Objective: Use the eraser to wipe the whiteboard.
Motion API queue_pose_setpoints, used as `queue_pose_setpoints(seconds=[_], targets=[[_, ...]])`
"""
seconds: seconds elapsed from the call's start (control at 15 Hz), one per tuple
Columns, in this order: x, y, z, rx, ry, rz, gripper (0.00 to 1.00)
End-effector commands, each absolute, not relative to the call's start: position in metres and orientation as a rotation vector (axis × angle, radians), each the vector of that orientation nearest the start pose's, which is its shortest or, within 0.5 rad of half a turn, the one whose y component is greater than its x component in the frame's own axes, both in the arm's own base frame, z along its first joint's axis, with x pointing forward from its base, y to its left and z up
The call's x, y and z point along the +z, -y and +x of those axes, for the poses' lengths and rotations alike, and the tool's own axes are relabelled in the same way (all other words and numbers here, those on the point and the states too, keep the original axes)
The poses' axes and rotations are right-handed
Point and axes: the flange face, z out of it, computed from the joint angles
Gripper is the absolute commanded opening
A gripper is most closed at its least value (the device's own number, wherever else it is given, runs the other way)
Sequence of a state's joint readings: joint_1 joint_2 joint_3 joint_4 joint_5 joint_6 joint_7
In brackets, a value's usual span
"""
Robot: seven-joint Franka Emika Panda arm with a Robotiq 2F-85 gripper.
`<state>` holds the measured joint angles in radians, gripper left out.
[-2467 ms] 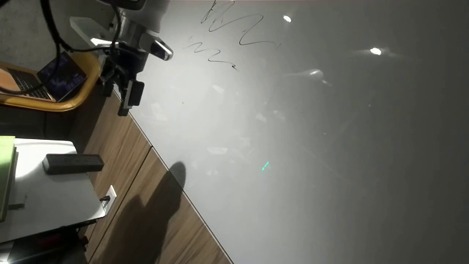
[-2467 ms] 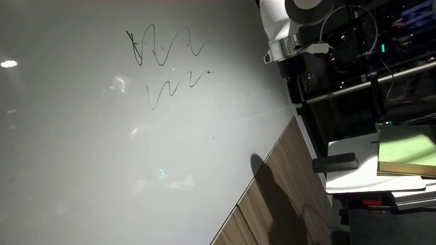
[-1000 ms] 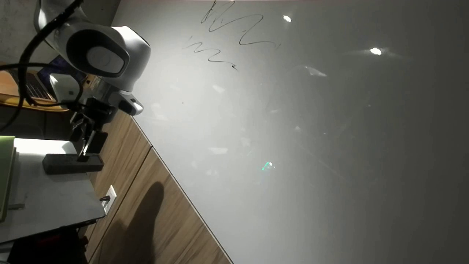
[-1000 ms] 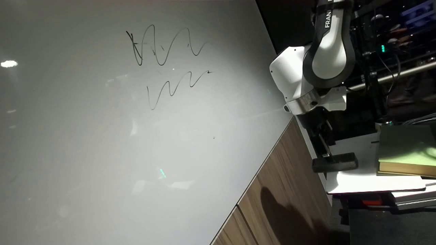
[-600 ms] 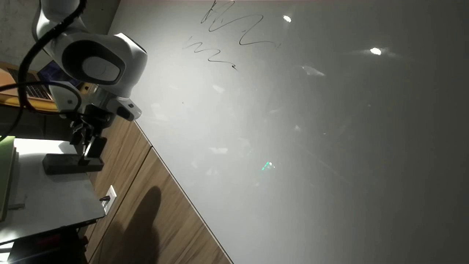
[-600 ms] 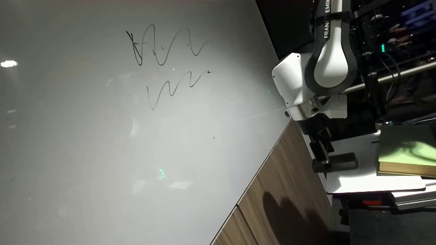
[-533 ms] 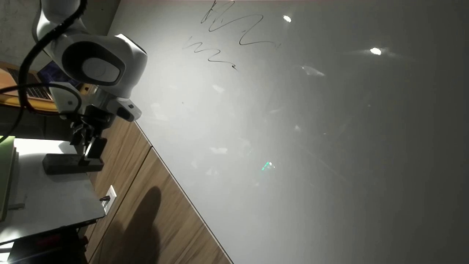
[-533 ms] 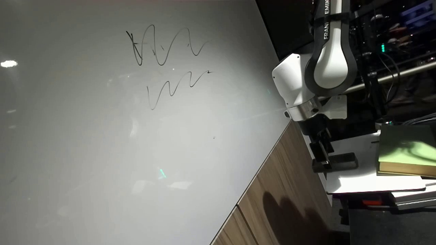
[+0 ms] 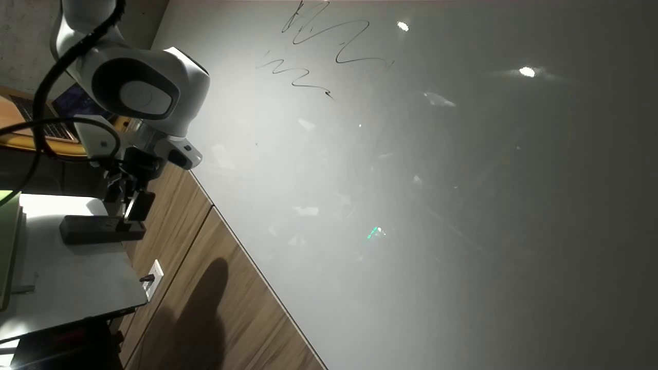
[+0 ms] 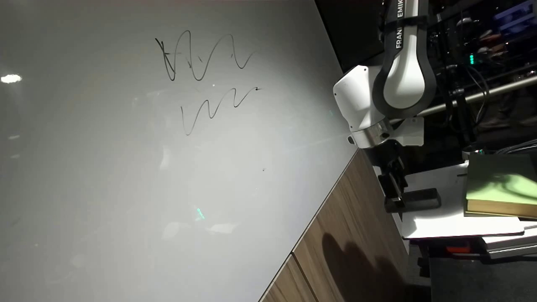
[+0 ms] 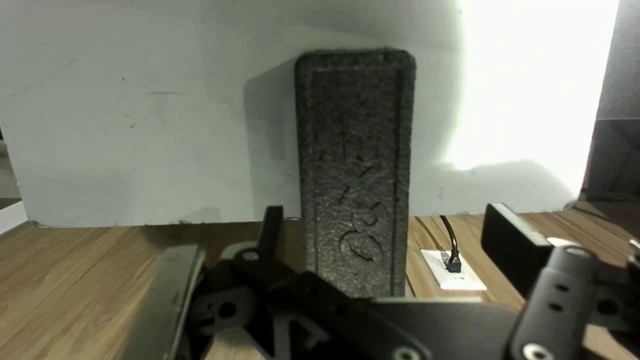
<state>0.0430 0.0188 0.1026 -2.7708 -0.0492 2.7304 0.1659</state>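
Gripper [image 11: 385,227] spread around eraser [image 11: 356,125], scribbled whiteboard [image 10: 126,180]

1. The surface [image 10: 436,224] is a pale, flat panel; the wrist view shows small dark specks on it and a bright patch of light [image 11: 520,100] toward its right.
2. The eraser [image 11: 355,172], a dark-grey block, lies flat on it, its near end jutting past the near edge in the wrist view.
3. 1 green book [image 10: 501,184] lies in an exterior view right of the eraser, apart from it.
4. 1 short dark strip [image 9: 23,289] shows just beside the book, too small to identify.
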Motion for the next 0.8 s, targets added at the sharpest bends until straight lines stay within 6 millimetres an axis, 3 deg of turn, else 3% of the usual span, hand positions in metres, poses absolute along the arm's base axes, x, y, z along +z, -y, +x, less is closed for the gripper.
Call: queue_pose_setpoints(seconds=[0.0,0.47,0.53,0.73], targets=[[0.2,-0.054,0.375,0.094,0.064,-3.172,1.0],[0.19,-0.046,0.374,0.118,0.071,-3.177,1.0],[0.191,-0.047,0.374,0.119,0.07,-3.174,0.84],[0.195,-0.051,0.375,0.108,0.079,-3.171,0.58]])
